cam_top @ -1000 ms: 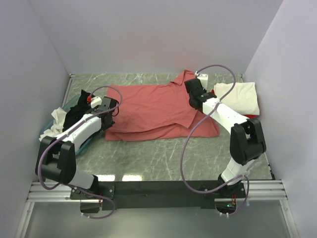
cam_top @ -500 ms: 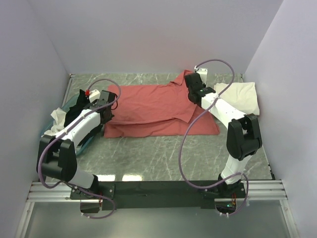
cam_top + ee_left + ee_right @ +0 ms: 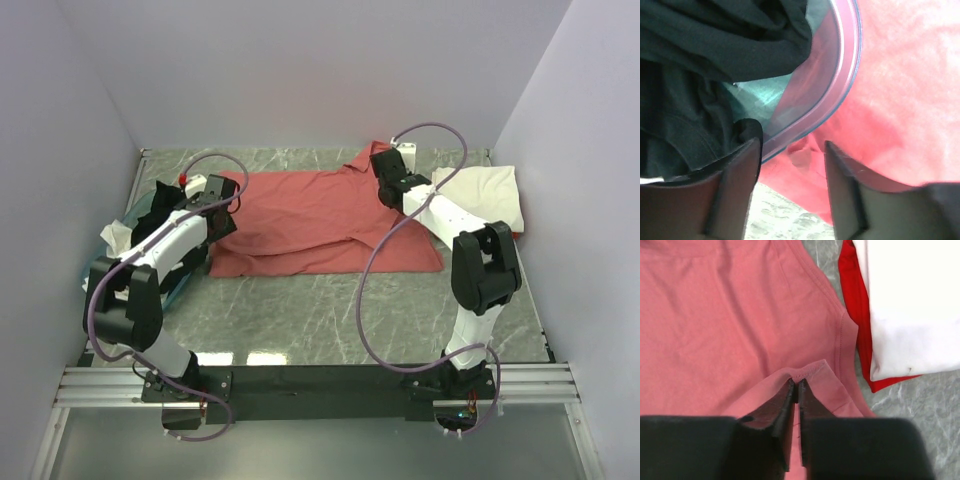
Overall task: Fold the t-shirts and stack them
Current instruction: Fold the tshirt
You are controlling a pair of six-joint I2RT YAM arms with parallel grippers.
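The salmon-pink t-shirt (image 3: 310, 215) lies folded lengthwise across the middle of the table, its collar at the far right. My left gripper (image 3: 218, 210) hovers at the shirt's left end beside the basin. In the left wrist view it (image 3: 792, 165) is open, with loose salmon cloth (image 3: 900, 75) and bare table between its fingers. My right gripper (image 3: 386, 188) is at the shirt's right end near the collar. Seen from the right wrist, it (image 3: 796, 385) is shut on a raised hem of the salmon shirt (image 3: 715, 315). A folded white t-shirt (image 3: 485, 195) lies on a red one (image 3: 852, 300) at the right.
The teal basin (image 3: 178, 285) stands at the left edge, its rim (image 3: 840, 85) overlapping the salmon cloth. It holds a black shirt (image 3: 715, 40) and a white one (image 3: 112, 237). Grey walls close in the left, back and right.
Both grippers carried the shirt's upper layer toward the back, narrowing the fold. The left gripper then opened and let the cloth go. The right arm reached farther back.
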